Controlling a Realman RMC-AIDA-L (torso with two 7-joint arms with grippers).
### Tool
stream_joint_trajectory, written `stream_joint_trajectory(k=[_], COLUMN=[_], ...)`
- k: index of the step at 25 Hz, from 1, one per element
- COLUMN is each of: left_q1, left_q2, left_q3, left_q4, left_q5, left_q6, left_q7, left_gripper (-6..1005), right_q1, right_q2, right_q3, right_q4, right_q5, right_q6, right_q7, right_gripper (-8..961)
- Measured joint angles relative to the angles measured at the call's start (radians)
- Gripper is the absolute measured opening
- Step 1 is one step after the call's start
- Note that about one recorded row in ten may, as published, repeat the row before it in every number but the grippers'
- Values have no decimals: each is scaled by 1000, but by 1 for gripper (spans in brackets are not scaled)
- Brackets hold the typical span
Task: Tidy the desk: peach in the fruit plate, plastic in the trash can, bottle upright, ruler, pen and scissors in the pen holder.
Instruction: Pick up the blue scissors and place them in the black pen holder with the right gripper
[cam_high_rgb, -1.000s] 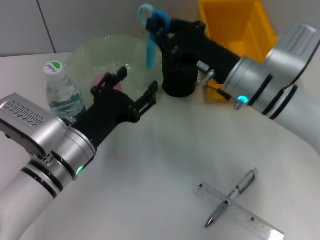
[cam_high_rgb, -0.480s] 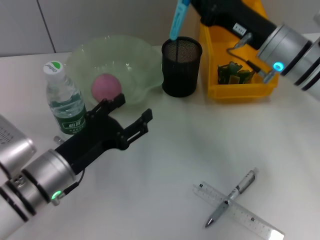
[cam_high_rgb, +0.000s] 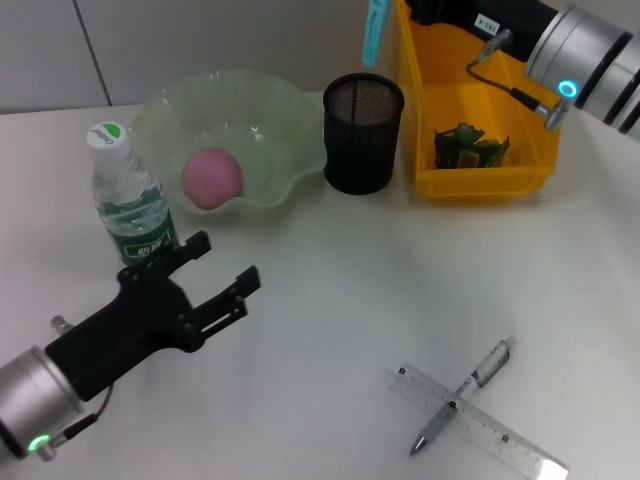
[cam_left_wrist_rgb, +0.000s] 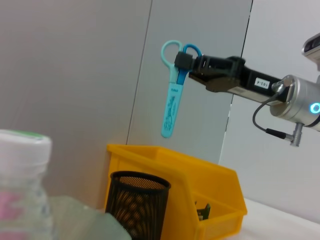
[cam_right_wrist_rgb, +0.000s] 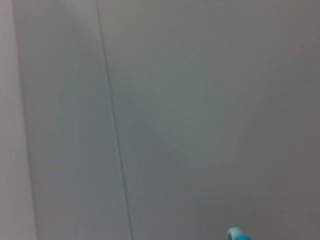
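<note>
Blue plastic scissors hang (blades down) above the black mesh pen holder, clamped in right gripper; left gripper spread wide, well short of it.

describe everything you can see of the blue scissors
The light blue plastic-handled scissors hang blades down, closed, inside a pale blue sheath with faint print. Two loop handles, one paler and one deeper blue, sit at the top, where the right gripper clamps them in its jaws. They hang in the air above and behind the black mesh pen holder, touching nothing else.
</note>
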Motion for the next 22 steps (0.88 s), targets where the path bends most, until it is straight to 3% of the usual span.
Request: stream_joint_trajectory(k=[8, 15, 22], left_q1=[18, 16, -8], left_q2=[15, 15, -6], left_q3=[-97, -125, -176], left_q4=[-4, -13, -39], left_q5=[150, 170, 171], left_q6=[39, 46, 32], left_q7=[-98, -95, -94], left_gripper=[805, 805, 805], right_q1=[11, 23, 24], right_q2=[-7, -7, 2], right_q3=[-52, -104, -110], right_q4=[-49, -58, -61], right_q5=[-5, -6, 3], right_q6=[108, 175, 173], right_q7=[99, 113, 58], right_gripper=[136, 143, 150])
